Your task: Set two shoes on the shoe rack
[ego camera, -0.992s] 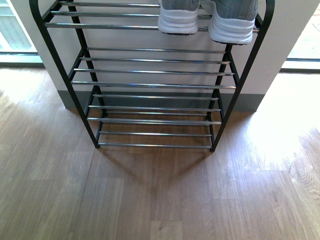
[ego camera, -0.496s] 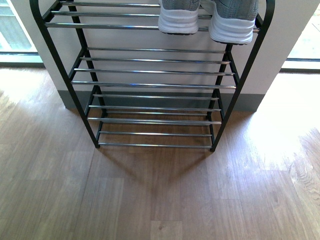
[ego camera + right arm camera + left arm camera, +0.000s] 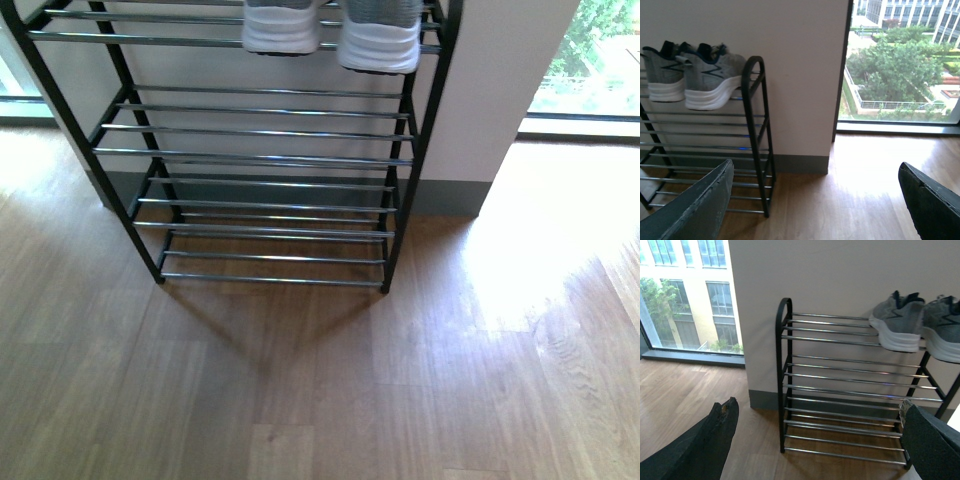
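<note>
Two grey knit shoes with thick white soles stand side by side on the top tier of the shoe rack [image 3: 260, 160], at its right end: one shoe [image 3: 281, 27] on the left, the other shoe [image 3: 380, 38] beside it. The left wrist view shows both shoes [image 3: 900, 322] [image 3: 945, 332] on the rack [image 3: 840, 390]; so does the right wrist view, shoes [image 3: 662, 75] [image 3: 712, 80] on the rack [image 3: 757, 140]. My left gripper [image 3: 820, 440] is open and empty, well back from the rack. My right gripper [image 3: 815, 200] is open and empty over bare floor.
The rack stands against a pale wall with a grey skirting [image 3: 440, 195]. Floor-to-ceiling windows flank the wall on both sides [image 3: 685, 295] [image 3: 900, 65]. Wooden floor [image 3: 330, 380] stretches in front of the rack, with a bright sunlit patch [image 3: 530, 250] on the right.
The front view has shifted: the rack and shoes now sit further left and slightly higher in the picture, and more of the right-hand window shows. The shoes have not moved on the rack.
</note>
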### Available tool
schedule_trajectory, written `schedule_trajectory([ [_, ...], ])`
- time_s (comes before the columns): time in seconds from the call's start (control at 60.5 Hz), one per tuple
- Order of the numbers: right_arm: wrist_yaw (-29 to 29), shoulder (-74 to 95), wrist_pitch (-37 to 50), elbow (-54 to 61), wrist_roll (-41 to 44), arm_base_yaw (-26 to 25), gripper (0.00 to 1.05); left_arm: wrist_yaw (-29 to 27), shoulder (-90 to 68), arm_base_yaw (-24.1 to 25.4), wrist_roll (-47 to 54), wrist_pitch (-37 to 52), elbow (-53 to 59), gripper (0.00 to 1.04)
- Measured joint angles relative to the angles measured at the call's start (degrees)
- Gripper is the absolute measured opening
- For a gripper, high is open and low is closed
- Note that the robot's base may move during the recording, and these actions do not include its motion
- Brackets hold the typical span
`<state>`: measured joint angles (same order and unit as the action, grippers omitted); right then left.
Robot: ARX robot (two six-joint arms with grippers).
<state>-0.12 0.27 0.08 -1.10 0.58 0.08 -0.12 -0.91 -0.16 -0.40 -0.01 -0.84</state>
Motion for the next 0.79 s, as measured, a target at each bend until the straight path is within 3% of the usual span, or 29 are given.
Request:
schedule_trajectory([
  [0.794, 0.26, -0.04, -0.07, 0.0, 0.0, 0.0, 0.96, 0.13, 0.02, 0.04, 0.07, 0.0, 0.0, 0.95],
])
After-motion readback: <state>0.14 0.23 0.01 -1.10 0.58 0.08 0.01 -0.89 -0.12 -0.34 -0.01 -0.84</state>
